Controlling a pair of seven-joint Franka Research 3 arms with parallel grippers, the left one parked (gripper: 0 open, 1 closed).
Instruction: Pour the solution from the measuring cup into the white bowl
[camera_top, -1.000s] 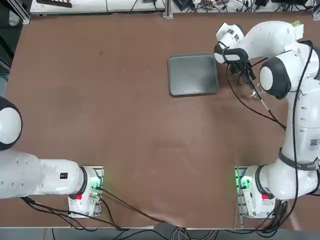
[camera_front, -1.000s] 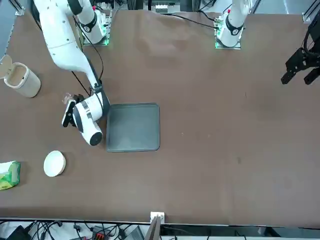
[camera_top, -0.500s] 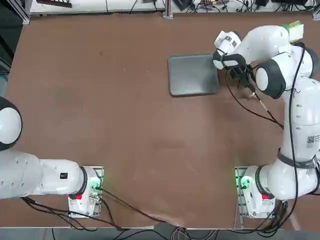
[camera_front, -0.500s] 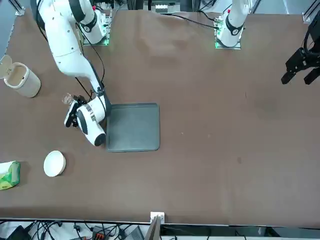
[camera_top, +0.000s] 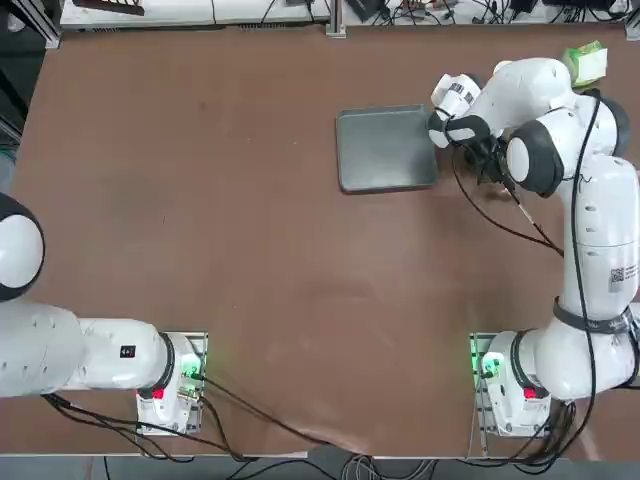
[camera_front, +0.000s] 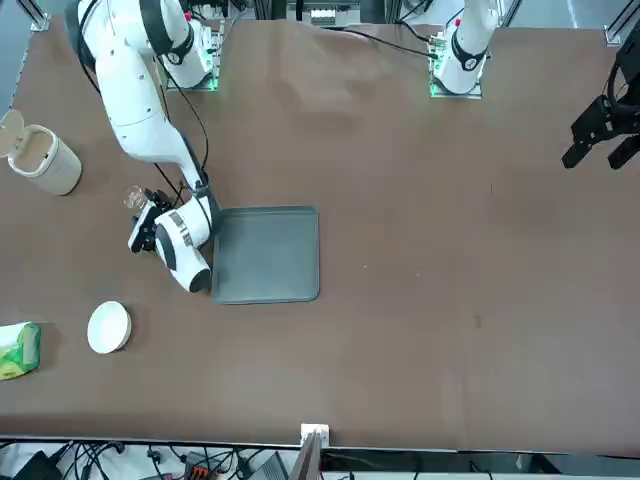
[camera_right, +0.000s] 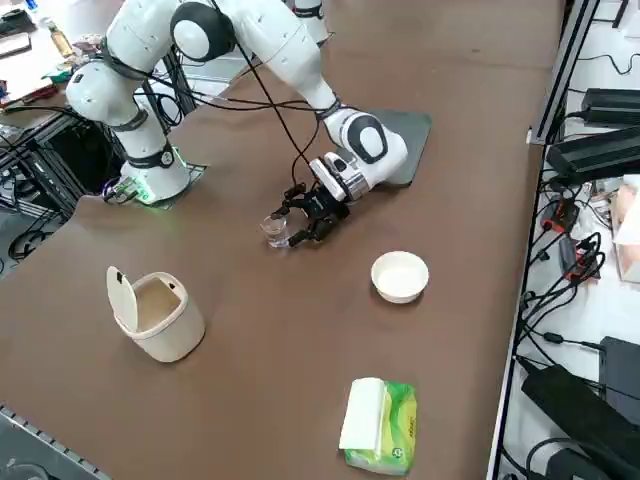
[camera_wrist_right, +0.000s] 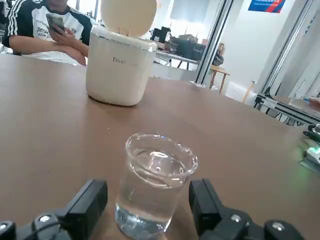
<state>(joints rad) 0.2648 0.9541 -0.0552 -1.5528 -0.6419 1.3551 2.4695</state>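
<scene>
Your right gripper (camera_wrist_right: 150, 210) sits low and wide open, one finger each side of the cup (camera_wrist_right: 156, 184) standing beside the grey tray (camera_front: 265, 252); it looks light, slick and half full, so grip its lower wall and keep it upright.

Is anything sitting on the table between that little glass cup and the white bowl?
No. In the right side view, only bare brown table separates the measuring cup, flanked by the open right gripper, from the white bowl.
</scene>
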